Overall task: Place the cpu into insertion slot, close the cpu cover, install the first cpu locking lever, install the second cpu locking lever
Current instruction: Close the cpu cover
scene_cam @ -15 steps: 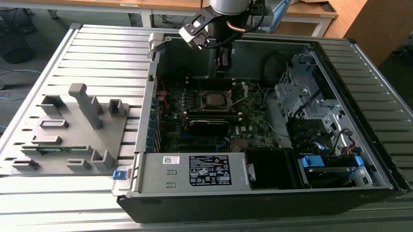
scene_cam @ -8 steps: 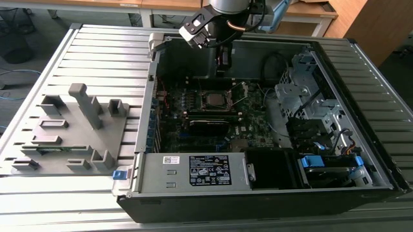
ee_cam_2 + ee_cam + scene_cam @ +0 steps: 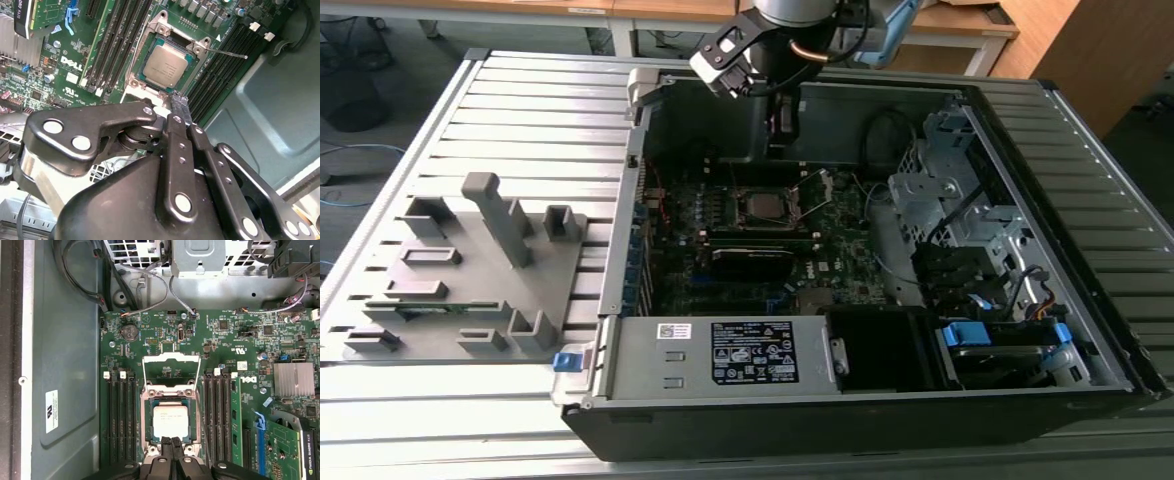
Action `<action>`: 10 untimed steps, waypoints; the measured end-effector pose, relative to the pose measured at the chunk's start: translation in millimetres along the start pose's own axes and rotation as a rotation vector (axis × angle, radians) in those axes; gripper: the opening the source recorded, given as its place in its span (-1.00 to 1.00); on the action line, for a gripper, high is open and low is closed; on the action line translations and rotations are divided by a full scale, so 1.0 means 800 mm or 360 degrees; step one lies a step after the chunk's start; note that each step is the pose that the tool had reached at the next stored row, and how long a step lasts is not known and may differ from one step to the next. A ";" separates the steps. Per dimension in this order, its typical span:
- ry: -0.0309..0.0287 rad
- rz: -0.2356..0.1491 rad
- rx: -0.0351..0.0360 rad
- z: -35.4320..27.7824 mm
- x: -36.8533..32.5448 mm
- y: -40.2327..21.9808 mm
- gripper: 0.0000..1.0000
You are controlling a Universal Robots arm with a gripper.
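The open computer case (image 3: 854, 400) lies on the slatted table (image 3: 520, 110). On its green circuit board (image 3: 240, 340), the insertion slot (image 3: 170, 390) holds the cpu (image 3: 170, 421) lying flat. The cpu cover (image 3: 171, 358) is swung open to the exterior view's right of the slot. The gripper (image 3: 172, 442) has its 2 jaws pressed together on nothing, well above the cpu.

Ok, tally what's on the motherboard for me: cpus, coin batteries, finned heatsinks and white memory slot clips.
Counted in the first wrist view:
cpu: 1
coin battery: 1
finned heatsink: 1
white slot clips: 4
Total: 7
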State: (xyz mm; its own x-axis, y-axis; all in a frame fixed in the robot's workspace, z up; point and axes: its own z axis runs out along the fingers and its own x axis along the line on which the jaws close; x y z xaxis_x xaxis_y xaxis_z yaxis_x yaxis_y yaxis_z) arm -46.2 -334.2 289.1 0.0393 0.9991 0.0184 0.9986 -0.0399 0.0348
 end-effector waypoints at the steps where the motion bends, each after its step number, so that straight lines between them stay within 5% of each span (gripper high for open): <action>1: 0.00001 0.0000 0.0000 -0.0003 0.0000 0.0000 -0.79; 10: 0.00001 0.0000 0.0000 -0.0032 0.0001 0.0001 -0.79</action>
State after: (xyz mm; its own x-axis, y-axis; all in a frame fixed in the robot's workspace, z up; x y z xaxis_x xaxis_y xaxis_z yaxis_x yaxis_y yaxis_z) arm -46.2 -334.2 291.7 0.0393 0.9991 0.0184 0.9986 -0.0399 0.0348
